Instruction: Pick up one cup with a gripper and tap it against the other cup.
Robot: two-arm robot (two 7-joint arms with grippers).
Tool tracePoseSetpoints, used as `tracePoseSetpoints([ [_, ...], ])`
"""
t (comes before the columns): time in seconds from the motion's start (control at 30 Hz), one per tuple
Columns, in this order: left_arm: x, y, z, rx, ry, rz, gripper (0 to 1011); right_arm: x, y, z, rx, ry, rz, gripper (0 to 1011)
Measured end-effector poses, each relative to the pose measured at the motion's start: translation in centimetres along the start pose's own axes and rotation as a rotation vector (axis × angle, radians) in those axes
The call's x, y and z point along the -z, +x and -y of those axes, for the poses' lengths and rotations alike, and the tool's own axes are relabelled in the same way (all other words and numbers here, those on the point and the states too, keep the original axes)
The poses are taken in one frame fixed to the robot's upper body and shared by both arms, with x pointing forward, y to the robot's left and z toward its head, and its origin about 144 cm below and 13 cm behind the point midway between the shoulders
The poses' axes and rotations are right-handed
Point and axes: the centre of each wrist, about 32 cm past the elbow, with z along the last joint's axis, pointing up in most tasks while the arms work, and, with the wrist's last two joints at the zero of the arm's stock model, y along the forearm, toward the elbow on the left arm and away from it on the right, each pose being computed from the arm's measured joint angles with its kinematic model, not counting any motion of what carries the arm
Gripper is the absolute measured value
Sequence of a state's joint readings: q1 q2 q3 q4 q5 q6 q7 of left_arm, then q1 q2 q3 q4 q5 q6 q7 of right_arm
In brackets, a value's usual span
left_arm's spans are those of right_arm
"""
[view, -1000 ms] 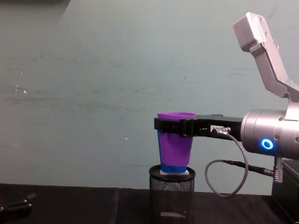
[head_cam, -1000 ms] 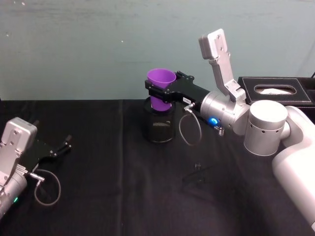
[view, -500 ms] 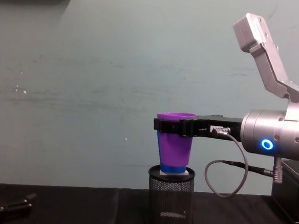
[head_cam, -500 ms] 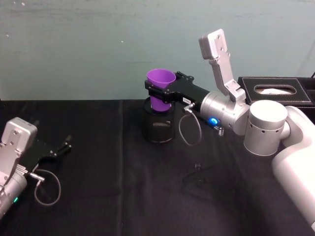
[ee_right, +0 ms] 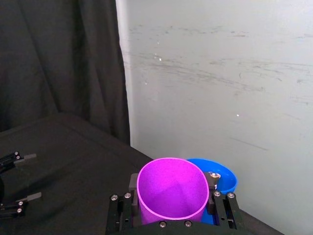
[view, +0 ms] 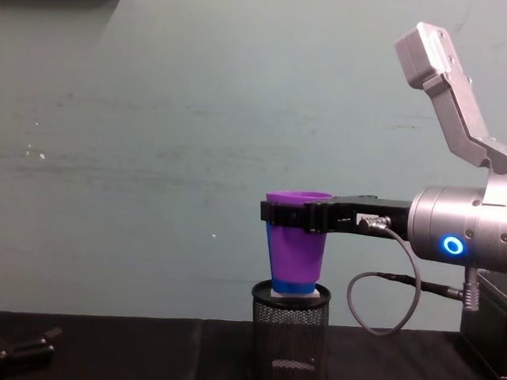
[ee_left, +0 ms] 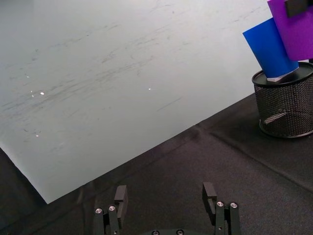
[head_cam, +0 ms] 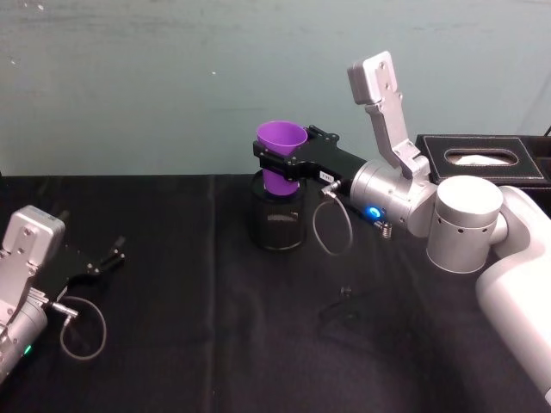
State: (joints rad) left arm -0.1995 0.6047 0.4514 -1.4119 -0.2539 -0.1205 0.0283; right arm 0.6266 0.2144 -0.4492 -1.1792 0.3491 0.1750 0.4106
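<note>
closed firmly with the right gripper on the purple cup, pinching it just under the rim. upright, clear of the table, base down about level with the rim of the black mesh pen holder. propped on top of that holder and leaning a little: the blue cup, just beside the purple one, rims side by side in the right wrist view. touching or a hair apart? cannot tell from here.

looks like the tap itself coming up, judging by that closeness.

to do it well: nudge sideways toward the blue wall, slow and level, no dropping. hold the squeeze firm but not crushing; thin plastic by the look of it, likely to flex or slip. aim wall against wall in the upper half, not rim onto rim, and steer clear of the holder's wire edge. go easy: only resting on top of the mesh, that blue one, so probably quick to rock or drag the holder over. stop at first contact, then ease off.

over on the left, parked low by the table: the left gripper, fingers spread apart, holding nothing.
</note>
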Motion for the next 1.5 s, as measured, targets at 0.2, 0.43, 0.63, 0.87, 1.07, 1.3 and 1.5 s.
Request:
tracePoseSetpoints([
  [0.2, 0.0, 0.0, 0.0, 0.0, 0.0, 0.0, 1000, -0.01, -0.01, 0.0, 0.0, 0.0, 0.0, 747],
  [0.43, 0.0, 0.0, 0.0, 0.0, 0.0, 0.0, 1000, -0.01, -0.01, 0.0, 0.0, 0.001, 0.0, 747],
  [0.63, 0.0, 0.0, 0.0, 0.0, 0.0, 0.0, 1000, -0.01, -0.01, 0.0, 0.001, 0.001, 0.0, 747],
  [0.87, 0.0, 0.0, 0.0, 0.0, 0.0, 0.0, 1000, -0.01, -0.01, 0.0, 0.001, 0.001, 0.0, 747],
  [1.07, 0.0, 0.0, 0.0, 0.0, 0.0, 0.0, 1000, -0.01, -0.01, 0.0, 0.001, 0.001, 0.0, 747],
  [1.3, 0.0, 0.0, 0.0, 0.0, 0.0, 0.0, 1000, -0.01, -0.01, 0.0, 0.001, 0.001, 0.0, 747],
  [1.5, 0.0, 0.0, 0.0, 0.0, 0.0, 0.0, 1000, -0.01, -0.01, 0.0, 0.001, 0.001, 0.0, 747],
])
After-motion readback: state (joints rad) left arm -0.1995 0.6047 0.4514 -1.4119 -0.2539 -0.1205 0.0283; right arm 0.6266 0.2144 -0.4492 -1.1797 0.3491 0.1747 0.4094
